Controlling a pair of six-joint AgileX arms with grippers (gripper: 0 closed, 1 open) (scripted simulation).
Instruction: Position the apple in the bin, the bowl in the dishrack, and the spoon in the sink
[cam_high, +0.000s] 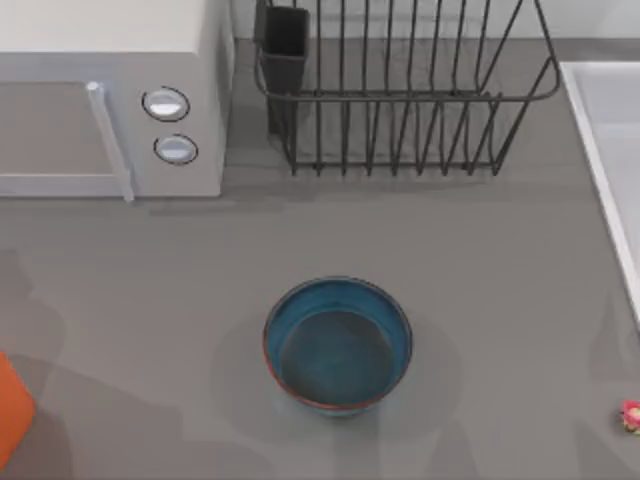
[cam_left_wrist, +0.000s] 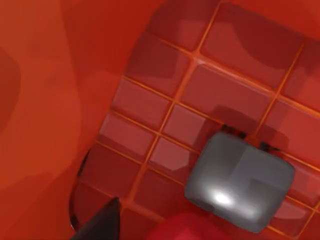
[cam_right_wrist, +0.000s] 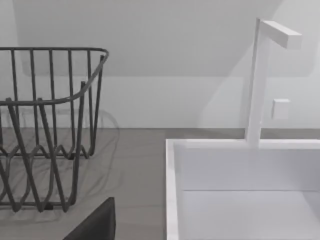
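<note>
My left gripper (cam_left_wrist: 145, 235) hangs open inside the orange-red bin (cam_left_wrist: 60, 100), above its gridded floor. One dark fingertip (cam_left_wrist: 102, 222) shows, with a small gap between it and the bright-red apple (cam_left_wrist: 187, 227) close below the wrist. In the top view a corner of the bin (cam_high: 10, 410) shows at the left edge. The teal bowl (cam_high: 338, 345) stands upright in the middle of the table. The black wire dishrack (cam_high: 400, 100) is at the back. The tiny pink spoon (cam_high: 630, 415) lies at the right edge, near the white sink (cam_high: 600, 130). My right gripper (cam_right_wrist: 150, 235) is parked, open, facing the sink (cam_right_wrist: 172, 190).
A white microwave (cam_high: 110, 100) with two round knobs fills the back left. A shiny grey rounded block (cam_left_wrist: 240, 182) rests on the bin floor. The sink's white faucet (cam_right_wrist: 260, 80) rises behind the basin, beside the dishrack (cam_right_wrist: 50, 125).
</note>
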